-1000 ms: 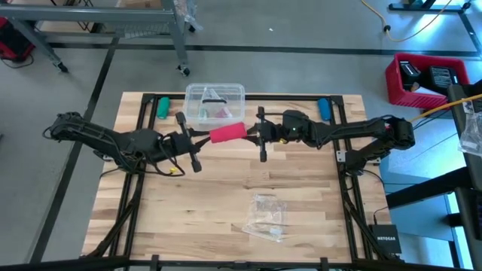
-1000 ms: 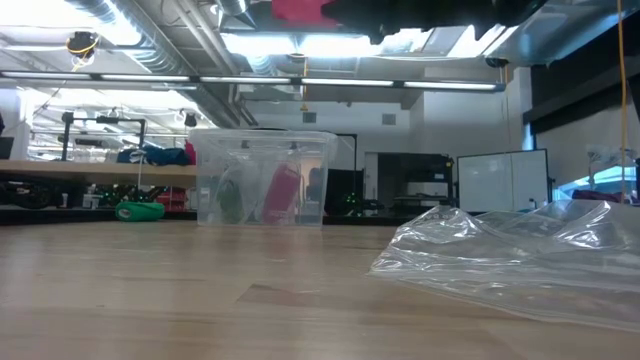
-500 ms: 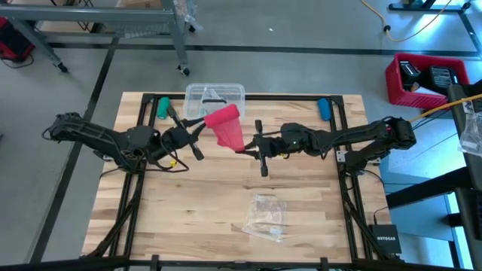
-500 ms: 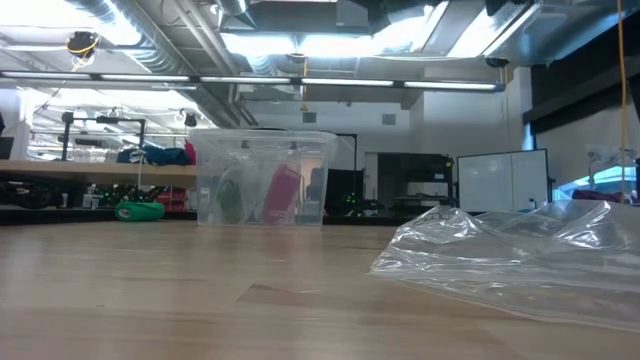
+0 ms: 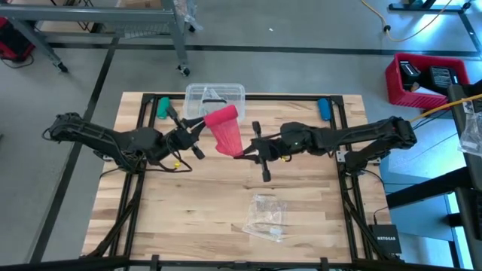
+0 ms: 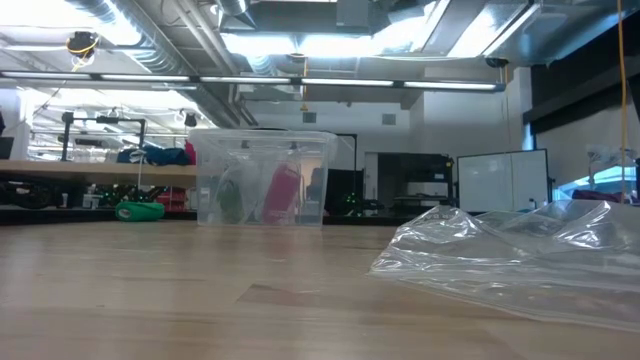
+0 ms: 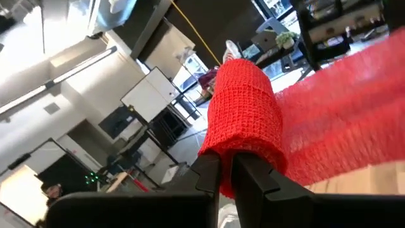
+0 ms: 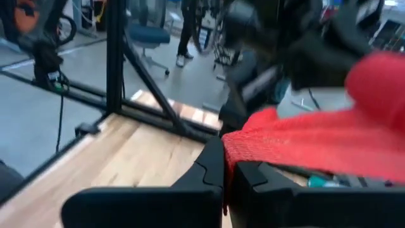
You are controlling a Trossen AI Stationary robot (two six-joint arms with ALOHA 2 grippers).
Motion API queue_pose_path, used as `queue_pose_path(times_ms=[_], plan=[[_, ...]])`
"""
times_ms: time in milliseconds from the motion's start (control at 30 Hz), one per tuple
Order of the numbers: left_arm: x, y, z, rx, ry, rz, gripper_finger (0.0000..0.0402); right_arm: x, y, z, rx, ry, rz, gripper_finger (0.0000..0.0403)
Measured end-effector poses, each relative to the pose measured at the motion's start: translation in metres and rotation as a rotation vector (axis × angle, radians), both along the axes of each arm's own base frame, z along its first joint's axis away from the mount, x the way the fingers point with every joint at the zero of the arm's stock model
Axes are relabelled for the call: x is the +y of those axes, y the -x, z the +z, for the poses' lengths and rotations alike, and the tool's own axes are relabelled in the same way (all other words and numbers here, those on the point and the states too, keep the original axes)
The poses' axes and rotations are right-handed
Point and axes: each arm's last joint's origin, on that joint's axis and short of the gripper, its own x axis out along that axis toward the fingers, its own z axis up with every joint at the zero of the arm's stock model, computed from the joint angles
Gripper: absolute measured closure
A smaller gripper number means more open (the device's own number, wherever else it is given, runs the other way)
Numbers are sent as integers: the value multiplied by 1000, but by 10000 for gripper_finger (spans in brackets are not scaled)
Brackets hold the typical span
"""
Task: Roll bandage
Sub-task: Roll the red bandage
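The bandage (image 5: 224, 128) is a red-pink strip, partly wound into a roll (image 5: 221, 115) at its far end, held in the air between both arms over the table's far middle. My left gripper (image 5: 202, 123) is shut on the roll, which stands in the middle of the left wrist view (image 7: 243, 120). My right gripper (image 5: 242, 153) is shut on the strip's free end, seen in the right wrist view (image 8: 291, 142). Neither the bandage nor the grippers show in the low view. My left gripper pinches the rolled end (image 7: 235, 166) between its two fingers, coming level from the table's left. The roll stands lifted clear, with the unwound strip leading away from it. My right gripper pinches the strip's free end (image 8: 229, 151) at its corner, coming level from the table's right. The strip spreads flat from there to the roll and is clear of the table.
A clear plastic box (image 5: 215, 101) with small items stands at the far middle, just behind the roll, also in the low view (image 6: 262, 178). A crumpled clear wrapper (image 5: 265, 217) lies near the front, right of centre. Green (image 5: 163, 108) and blue (image 5: 324, 108) objects lie at the far corners.
The bandage has gone from a compact roll held between both grippers to a roll with a strip drawn out. My left gripper has gone toward the far edge with the roll. My right gripper has moved toward the near edge, pulling the free end out.
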Motion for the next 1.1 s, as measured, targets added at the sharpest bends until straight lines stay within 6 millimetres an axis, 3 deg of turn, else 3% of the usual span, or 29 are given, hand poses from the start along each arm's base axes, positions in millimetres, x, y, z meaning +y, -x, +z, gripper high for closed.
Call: queue_pose_path(times_ms=[300,500,800,1100], plan=[[-4,-17,-18,64,25,1,384,-1,0,32,-98,-9,-8,401],[-10,-32,-33,128,11,-20,384,-10,-2,38,-155,3,-101,402],[-21,-41,-44,170,3,-118,384,-36,-8,29,-107,14,-249,394],[-33,-38,-44,164,7,-169,384,-46,-7,22,-29,32,-327,391]])
